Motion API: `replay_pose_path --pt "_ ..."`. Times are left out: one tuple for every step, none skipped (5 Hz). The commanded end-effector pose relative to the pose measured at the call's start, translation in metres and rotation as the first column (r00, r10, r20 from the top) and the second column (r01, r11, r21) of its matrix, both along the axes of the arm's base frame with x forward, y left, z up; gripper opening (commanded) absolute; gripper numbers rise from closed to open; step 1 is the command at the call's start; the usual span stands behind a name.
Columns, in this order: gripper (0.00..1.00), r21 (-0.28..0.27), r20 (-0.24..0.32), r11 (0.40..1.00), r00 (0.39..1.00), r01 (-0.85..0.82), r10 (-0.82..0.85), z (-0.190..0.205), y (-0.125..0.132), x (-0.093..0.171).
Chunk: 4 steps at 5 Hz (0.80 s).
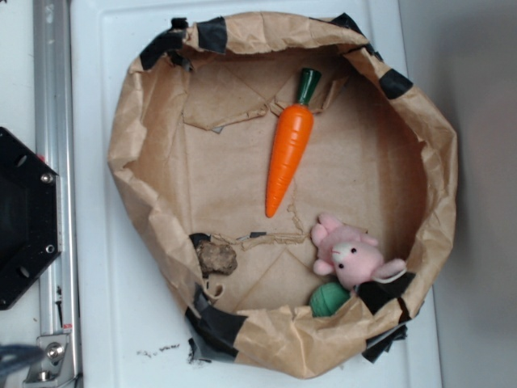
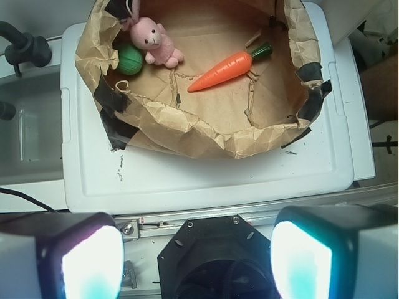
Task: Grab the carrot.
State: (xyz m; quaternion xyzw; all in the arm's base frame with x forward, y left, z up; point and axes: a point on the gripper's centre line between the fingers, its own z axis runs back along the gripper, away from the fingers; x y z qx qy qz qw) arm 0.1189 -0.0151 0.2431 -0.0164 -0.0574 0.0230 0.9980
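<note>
The pincer is seen only in the wrist view, where its two fingers fill the lower corners, blurred and glowing pale; they are spread wide apart with nothing between them, and they are held well back from the paper bag basket, above the black arm base. In the exterior view the arm is not shown, only the black base at the left edge. The carrot is laid flat on the basket floor, its green stem cap towards the far rim, apart from the other items. The pink plush bunny is placed near the rim, and the green ball beside it is partly hidden by the folded paper and black tape. A brown lump cannot be identified. The basket is carried on a white surface.
</note>
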Motion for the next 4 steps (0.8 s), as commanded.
replay_pose_path --pt "1.00 0.000 0.000 1.000 1.000 0.000 0.000 0.000 0.000 0.000" --pt "1.00 0.092 0.129 0.968 0.966 -0.235 0.223 -0.034 0.010 0.050" --pt "1.00 0.079 0.202 0.877 0.869 -0.474 0.451 -0.056 0.010 0.082" --pt "1.00 0.003 0.257 0.836 0.808 -0.549 0.530 -0.083 0.009 0.108"
